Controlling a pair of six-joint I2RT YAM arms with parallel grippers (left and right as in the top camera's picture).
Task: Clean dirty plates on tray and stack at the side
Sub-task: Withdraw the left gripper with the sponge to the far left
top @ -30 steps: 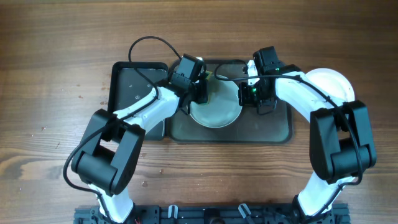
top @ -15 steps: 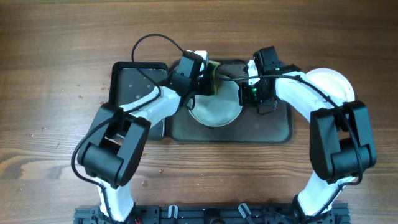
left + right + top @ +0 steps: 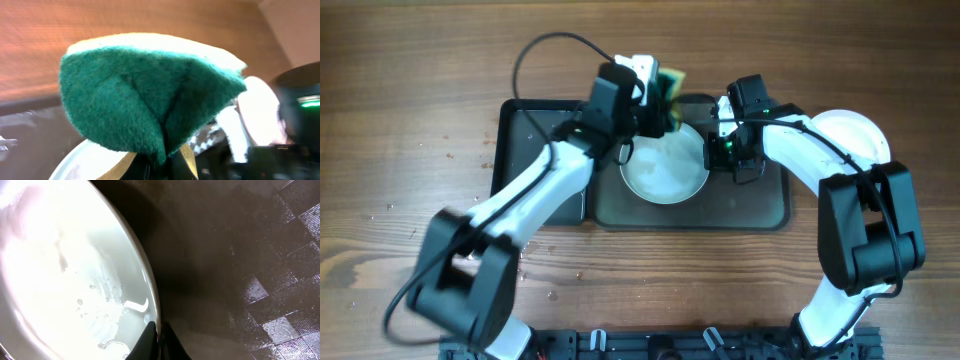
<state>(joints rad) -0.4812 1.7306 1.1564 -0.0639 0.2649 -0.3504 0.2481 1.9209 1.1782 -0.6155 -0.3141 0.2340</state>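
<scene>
Right hand (image 3: 155,333) pinches plate (image 3: 70,275) rim, left hand (image 3: 162,166) clamps sponge (image 3: 142,95).

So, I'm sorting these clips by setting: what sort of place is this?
Probably a robot test bench staged for dishwashing, not a real kitchen: a wooden table, a white plate on a dark tray, and a green sponge held by the left gripper. No sink shows.
</scene>
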